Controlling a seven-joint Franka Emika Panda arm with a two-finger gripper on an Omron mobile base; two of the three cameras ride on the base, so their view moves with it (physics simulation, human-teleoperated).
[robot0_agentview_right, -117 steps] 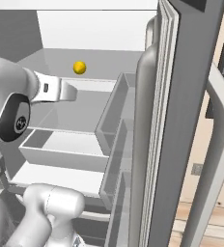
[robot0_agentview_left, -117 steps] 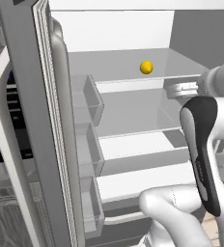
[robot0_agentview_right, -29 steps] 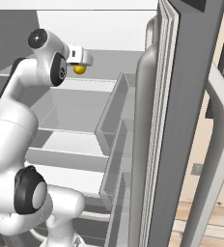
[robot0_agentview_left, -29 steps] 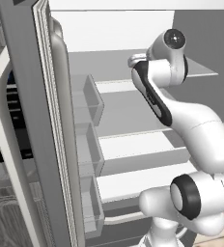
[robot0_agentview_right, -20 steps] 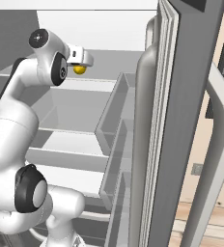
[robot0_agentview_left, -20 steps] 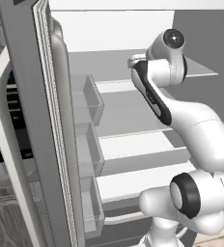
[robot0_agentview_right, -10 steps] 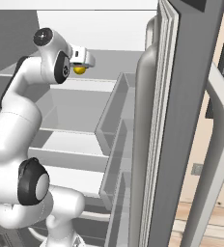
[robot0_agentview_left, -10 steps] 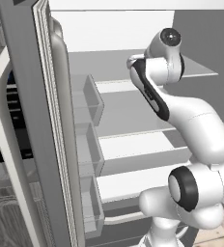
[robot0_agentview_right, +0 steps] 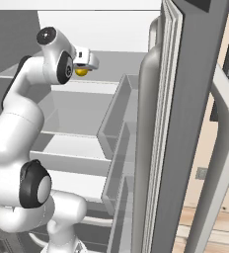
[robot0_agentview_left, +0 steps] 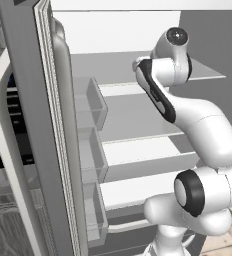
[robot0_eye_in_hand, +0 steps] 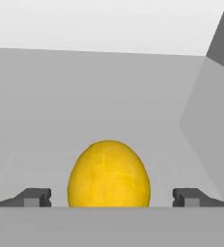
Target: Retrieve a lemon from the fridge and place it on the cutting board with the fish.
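The fridge [robot0_agentview_left: 43, 125] stands with both doors swung wide and its white shelves bare to view. On the upper shelf [robot0_agentview_right: 106, 88] lies the lemon [robot0_agentview_right: 81, 72], a smooth bright yellow fruit. My gripper [robot0_agentview_right: 83, 69] reaches in over that shelf and is at the lemon. In the hand view the lemon [robot0_eye_in_hand: 109, 173] sits centred between my two dark fingertips [robot0_eye_in_hand: 34, 197], with a gap on either side, so the gripper [robot0_eye_in_hand: 112, 198] is open around it without touching. In the left base view my own arm [robot0_agentview_left: 160, 95] hides the lemon. The cutting board and the fish are out of view.
Door bins [robot0_agentview_left: 93, 100] line the left door and more bins [robot0_agentview_right: 117, 123] line the right door [robot0_agentview_right: 180, 123], narrowing the way in. Lower shelves [robot0_agentview_left: 138, 150] lie beneath my arm. The shelf's back wall [robot0_eye_in_hand: 109, 87] is well behind the lemon.
Several seconds ago the arm hung low in front of the shelves; it has since risen to the upper shelf. Over the last second the hand crept slightly closer to the lemon, jaws still wide.
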